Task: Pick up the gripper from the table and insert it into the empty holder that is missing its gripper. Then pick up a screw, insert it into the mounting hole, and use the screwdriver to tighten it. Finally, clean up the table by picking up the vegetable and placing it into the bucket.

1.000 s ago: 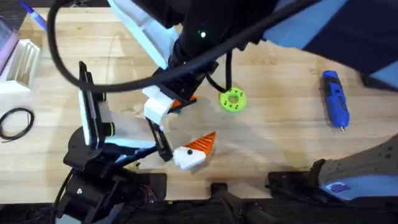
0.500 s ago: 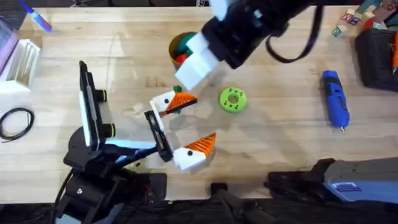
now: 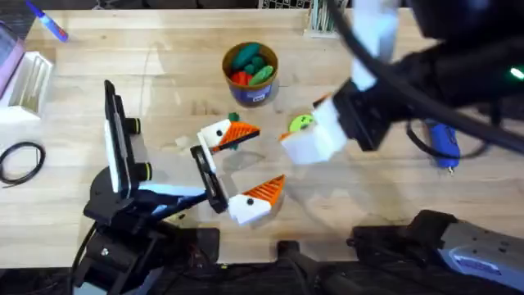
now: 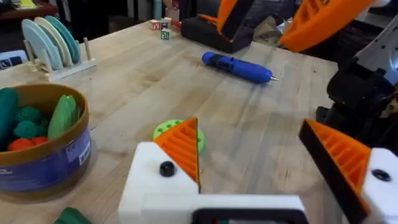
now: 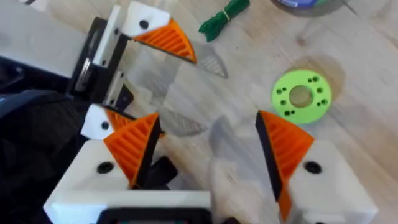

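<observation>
Standing wide apart, the jaws of the left gripper hold nothing, low on the surface. Each jaw is a white block with an orange ribbed wedge. On the jaw nearer the bucket, the wedge sits in its holder, tip pointing away from the arm. The left wrist view shows that wedge upright against the holder, which has a small dark spot on its top face; whether that is a screw or a bare hole I cannot tell.

The vegetable lies on the wood just beside that jaw, between it and the bucket. From the right wrist it shows as a slim dark-green piece near the holder and wedge.

The right arm hangs over the middle right of the surface, large and blurred. The right gripper has its jaws broadly parted and grips nothing. A lime-green disc lies on the wood just beyond one of them.

The bucket stands upright near the far edge, with green and red toy vegetables inside. The screwdriver lies on its side well to the right, partly covered by the right arm in the overhead view.
</observation>
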{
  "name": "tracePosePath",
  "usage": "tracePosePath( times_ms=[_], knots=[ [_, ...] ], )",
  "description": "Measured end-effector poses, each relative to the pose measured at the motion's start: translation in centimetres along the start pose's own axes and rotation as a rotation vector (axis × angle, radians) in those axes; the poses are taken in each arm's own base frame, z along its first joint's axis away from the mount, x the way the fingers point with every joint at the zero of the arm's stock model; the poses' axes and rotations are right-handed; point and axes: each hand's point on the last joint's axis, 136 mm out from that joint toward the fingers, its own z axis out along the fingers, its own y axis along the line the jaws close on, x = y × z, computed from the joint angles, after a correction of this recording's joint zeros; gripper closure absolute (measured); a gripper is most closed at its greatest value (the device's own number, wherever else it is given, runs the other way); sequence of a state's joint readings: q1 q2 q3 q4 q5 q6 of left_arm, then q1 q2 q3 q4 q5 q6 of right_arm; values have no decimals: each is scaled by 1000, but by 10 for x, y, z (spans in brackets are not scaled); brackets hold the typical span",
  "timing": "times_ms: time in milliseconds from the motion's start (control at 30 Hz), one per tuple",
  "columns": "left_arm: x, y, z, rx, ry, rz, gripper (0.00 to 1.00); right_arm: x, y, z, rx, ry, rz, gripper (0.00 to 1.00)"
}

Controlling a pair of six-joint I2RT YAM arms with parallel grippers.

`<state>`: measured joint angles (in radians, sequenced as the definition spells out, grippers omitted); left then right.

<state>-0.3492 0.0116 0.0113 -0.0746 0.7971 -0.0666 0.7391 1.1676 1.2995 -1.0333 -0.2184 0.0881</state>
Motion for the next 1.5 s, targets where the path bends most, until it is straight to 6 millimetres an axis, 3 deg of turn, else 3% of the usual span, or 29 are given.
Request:
tracePosePath(
  times_ms=[67,167,267,300,433,467,800,900,1033,1300,1400,1433,1500],
  knots=[
    [0,0,0,0,0,0,8,10,2,-11,-5,-34,12,60],
    [0,0,0,0,0,3,89,16,7,-28,-17,-97,16,60],
    [0,0,0,0,0,4,243,20,10,-41,-24,-138,13,59],
    [0,0,0,0,0,3,331,21,10,-42,-24,-140,14,59],
    [0,0,0,0,0,7,935,26,9,-37,-21,-107,30,58],
    [0,0,0,0,0,8,982,26,8,-34,-19,-95,33,58],
    [0,0,0,0,0,9,995,28,-3,4,2,47,75,57],
    [0,0,0,0,0,9,995,29,-16,13,41,79,102,57],
    [0,0,0,0,0,9,995,32,-59,8,151,79,222,57],
    [0,0,0,0,0,9,995,49,-188,-40,421,-19,499,57],
    [0,0,0,0,0,9,995,64,-233,-54,500,-19,531,57],
    [0,0,0,0,0,9,995,84,-272,-64,558,2,565,57],
    [0,0,0,0,0,9,995,100,-295,-69,582,22,597,56]
  ],
)
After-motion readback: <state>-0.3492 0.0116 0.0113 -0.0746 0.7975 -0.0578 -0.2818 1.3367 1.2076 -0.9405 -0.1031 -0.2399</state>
